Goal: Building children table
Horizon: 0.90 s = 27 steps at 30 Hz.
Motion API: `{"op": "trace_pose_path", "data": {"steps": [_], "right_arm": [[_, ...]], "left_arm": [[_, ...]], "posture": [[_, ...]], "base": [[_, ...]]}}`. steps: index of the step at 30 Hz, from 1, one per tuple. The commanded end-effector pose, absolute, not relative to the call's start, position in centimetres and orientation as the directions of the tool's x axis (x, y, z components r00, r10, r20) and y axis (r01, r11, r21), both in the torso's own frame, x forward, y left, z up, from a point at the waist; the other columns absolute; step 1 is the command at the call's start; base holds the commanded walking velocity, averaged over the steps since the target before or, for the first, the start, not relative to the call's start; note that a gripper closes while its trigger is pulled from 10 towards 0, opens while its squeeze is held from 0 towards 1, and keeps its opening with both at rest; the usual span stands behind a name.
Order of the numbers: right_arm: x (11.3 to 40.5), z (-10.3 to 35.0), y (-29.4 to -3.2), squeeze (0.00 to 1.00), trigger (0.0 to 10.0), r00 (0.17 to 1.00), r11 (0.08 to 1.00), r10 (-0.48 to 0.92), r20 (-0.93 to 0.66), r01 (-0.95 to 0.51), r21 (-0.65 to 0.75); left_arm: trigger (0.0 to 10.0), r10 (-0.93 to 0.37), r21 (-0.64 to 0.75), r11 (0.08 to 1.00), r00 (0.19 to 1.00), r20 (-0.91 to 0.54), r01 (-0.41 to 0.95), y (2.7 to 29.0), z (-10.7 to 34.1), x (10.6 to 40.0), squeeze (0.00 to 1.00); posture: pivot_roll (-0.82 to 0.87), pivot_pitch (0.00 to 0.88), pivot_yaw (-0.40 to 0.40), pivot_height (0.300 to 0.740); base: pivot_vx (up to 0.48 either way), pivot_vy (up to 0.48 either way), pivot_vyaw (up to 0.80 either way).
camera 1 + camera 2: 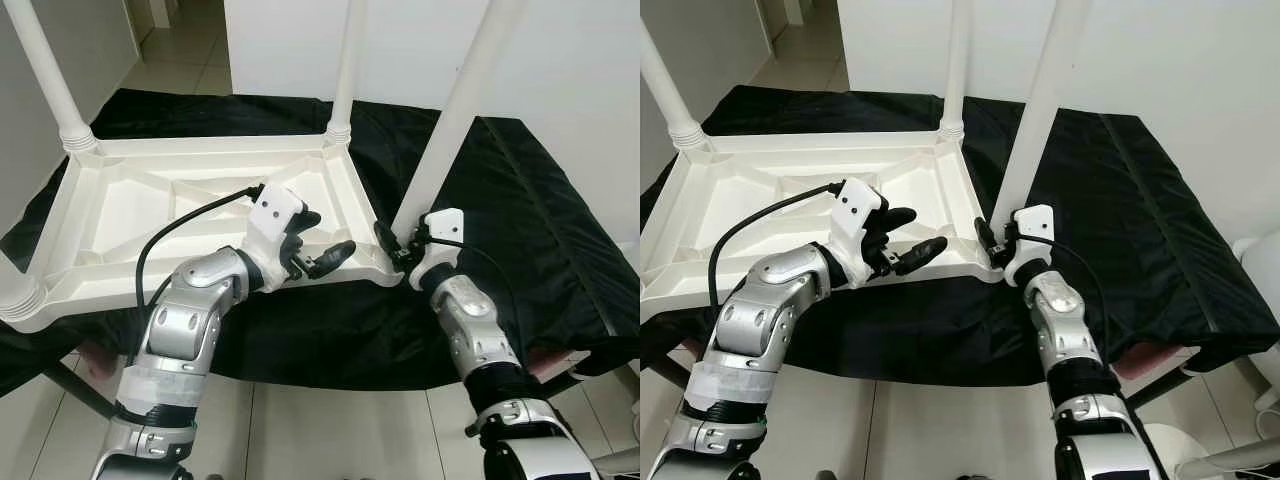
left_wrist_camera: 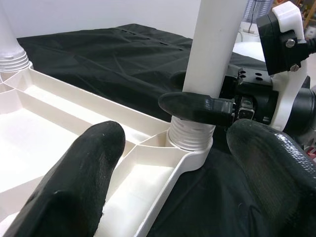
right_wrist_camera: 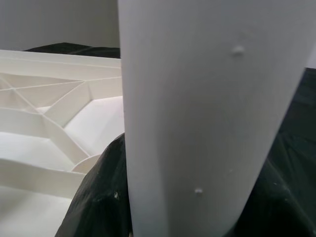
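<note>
Floor: pale tiles (image 1: 330, 430) lie below the near edge of the cloth.
Cloth: a black cloth (image 1: 520, 230) covers the support under the tabletop and hangs over its near edge.
Left gripper: the left gripper (image 1: 322, 243) hovers over the near right part of the tabletop, its two black fingers (image 2: 79, 187) spread wide with nothing between them; they point toward the near right leg.
Right gripper: the right gripper (image 1: 392, 247) is at the near right corner of the tabletop, its fingers (image 2: 195, 107) closed around the base of the near right leg, one on each side of it.
Near right leg: this white leg (image 1: 455, 115) stands in the ribbed socket (image 2: 190, 136) at the near right corner of the tabletop and leans to the right as it rises. In the right wrist view it stands very close between that gripper's fingers.
Tabletop: the white plastic tabletop (image 1: 150, 215) lies upside down on the cloth, ribbed underside up, toward the left of the cloth.
Near left leg: a white leg (image 1: 15, 290) stands at the near left corner.
Far legs: one white leg (image 1: 50, 75) stands at the far left corner, another (image 1: 345, 70) at the far right corner, both upright in their sockets.
Wall: a white wall (image 1: 560, 50) rises behind the cloth's far edge.
</note>
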State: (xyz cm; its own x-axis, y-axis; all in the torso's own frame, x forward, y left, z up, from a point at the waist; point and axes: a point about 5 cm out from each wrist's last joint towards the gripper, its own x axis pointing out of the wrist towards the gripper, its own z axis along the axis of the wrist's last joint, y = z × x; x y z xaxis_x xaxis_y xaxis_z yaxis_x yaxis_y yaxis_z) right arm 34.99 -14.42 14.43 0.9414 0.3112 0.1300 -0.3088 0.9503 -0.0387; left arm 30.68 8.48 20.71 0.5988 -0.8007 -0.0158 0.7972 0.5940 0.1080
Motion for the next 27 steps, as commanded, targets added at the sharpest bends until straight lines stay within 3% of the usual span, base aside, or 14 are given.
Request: {"op": "trace_pose_path", "data": {"steps": [1, 15, 27], "right_arm": [[34.3, 11.5, -14.3, 0.0, 10.0, 0.973, 0.973, 0.229, -0.008, -0.228, 0.026], [34.3, 11.7, -13.1, 0.0, 10.0, 0.984, 0.976, -0.173, -0.041, 0.177, 0.124], [33.8, 11.5, -13.0, 0.0, 10.0, 0.928, 0.931, -0.365, -0.078, 0.366, 0.006]], "left_arm": [[10.0, -0.726, 0.11, 0.683, 0.688, -0.013, 0.722, 8.7, 20.7, 31.0, 0.0], [10.0, -0.731, 0.11, 0.677, 0.682, -0.009, 0.727, 8.5, 20.6, 30.8, 0.0], [10.0, -0.732, 0.111, 0.676, 0.681, -0.004, 0.728, 8.3, 20.6, 30.7, 0.0]], "posture": [[0.03, 0.078, -0.042, 0.74], [0.04, 0.054, -0.053, 0.74], [0.05, 0.037, -0.065, 0.74]], "base": [[0.0, 0.0, 0.0], [0.0, 0.0, 0.0], [0.0, 0.0, 0.0]]}}
